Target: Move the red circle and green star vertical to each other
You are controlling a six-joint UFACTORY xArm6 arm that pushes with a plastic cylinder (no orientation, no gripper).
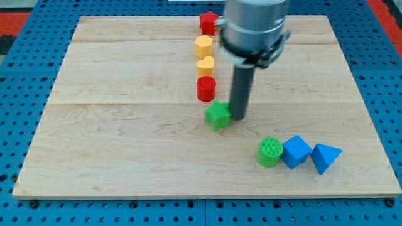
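Observation:
The red circle [206, 88] stands near the middle of the wooden board [125, 125]. The green star [218, 115] lies just below it and slightly to the view's right. My tip [239, 117] rests against the green star's right side. The rod rises from there to the arm's grey body at the view's top.
Above the red circle stand a yellow heart-like block [205, 66], a yellow hexagon [203, 46] and a red star [208, 22] in a column. At the lower right lie a green circle [270, 152], a blue cube [296, 151] and a blue triangle [325, 156].

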